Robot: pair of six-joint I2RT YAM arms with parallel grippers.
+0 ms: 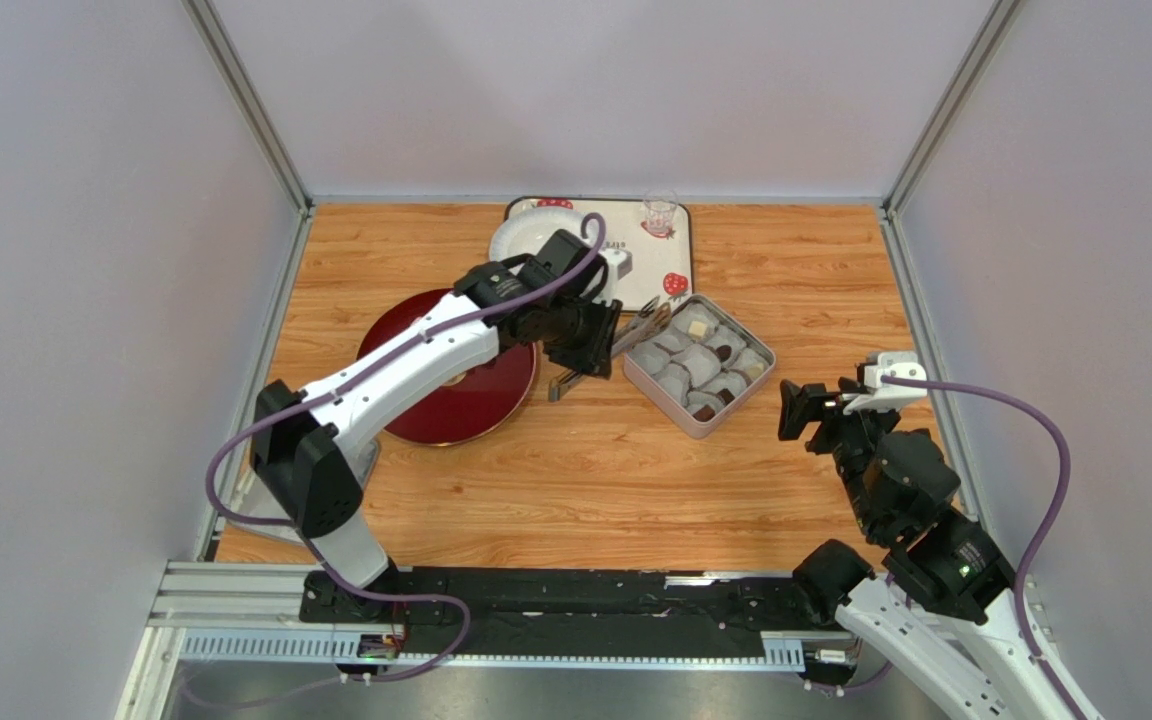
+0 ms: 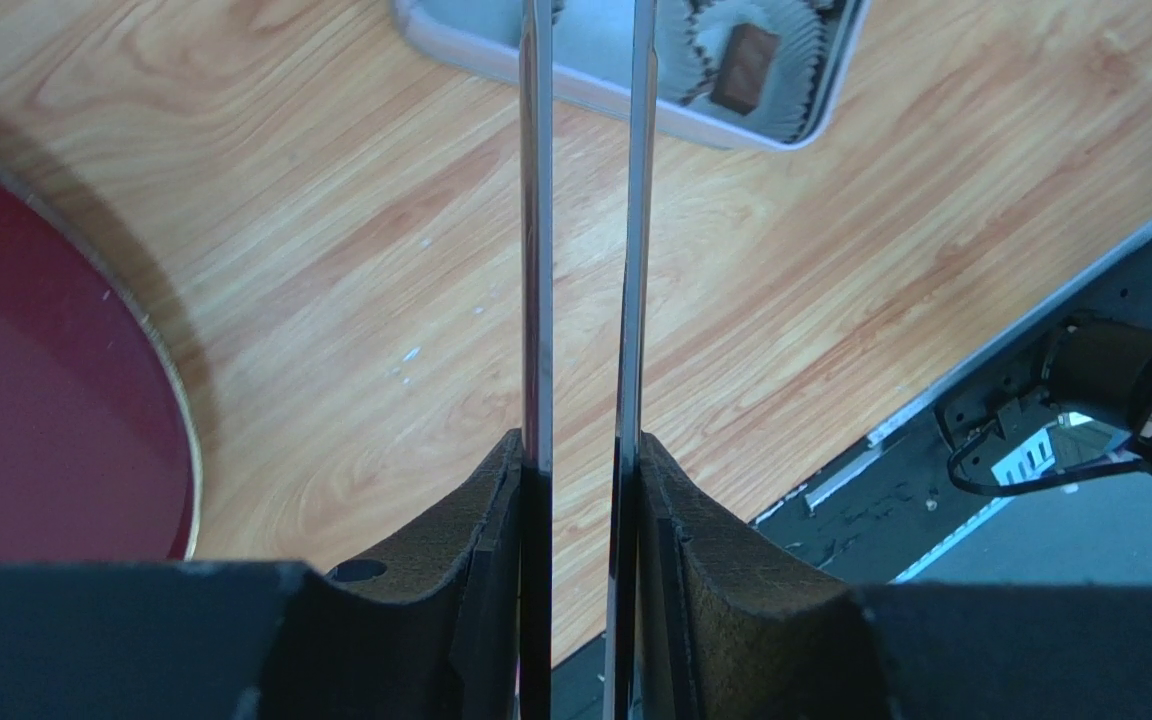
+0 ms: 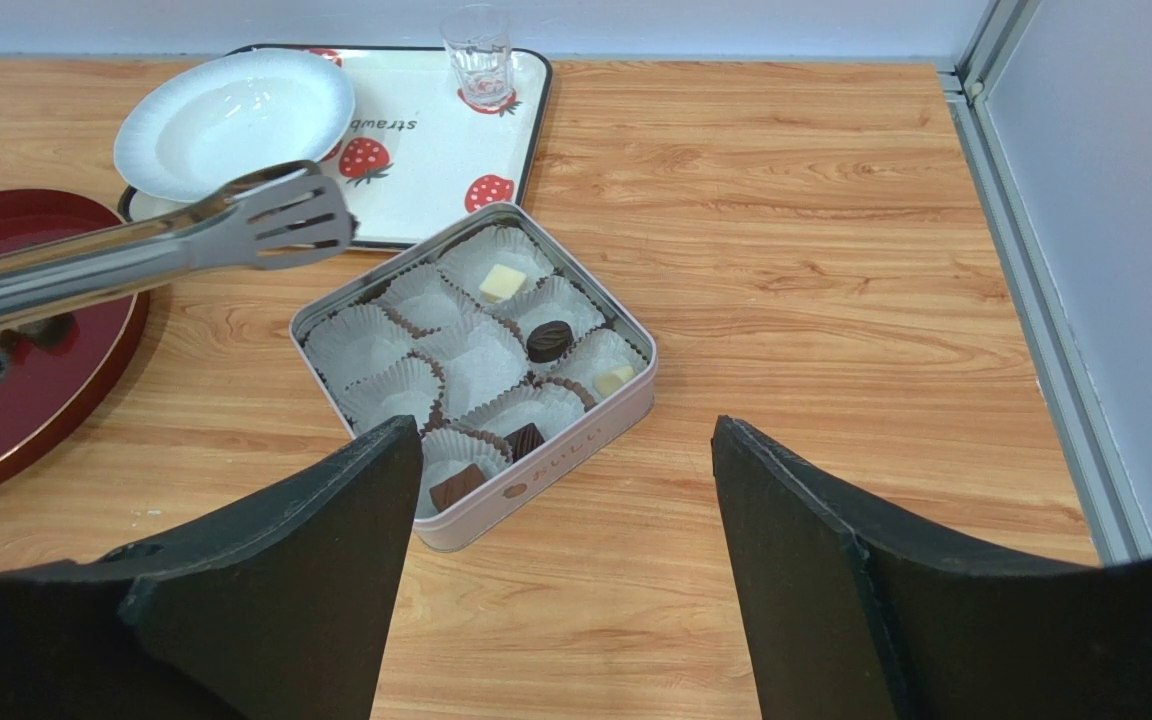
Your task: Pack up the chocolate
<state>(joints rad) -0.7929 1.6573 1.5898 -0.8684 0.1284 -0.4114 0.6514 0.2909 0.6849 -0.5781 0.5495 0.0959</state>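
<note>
While left gripper [image 2: 579,488] clamps tongs [image 3: 162,248], tips point toward chocolate [image 3: 548,341].

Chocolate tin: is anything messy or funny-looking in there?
Nothing is spilled or broken. The square tin sits turned cornerwise to the table edges, and four of its nine paper cups are empty. The other five each hold one chocolate, sitting neatly.
</note>
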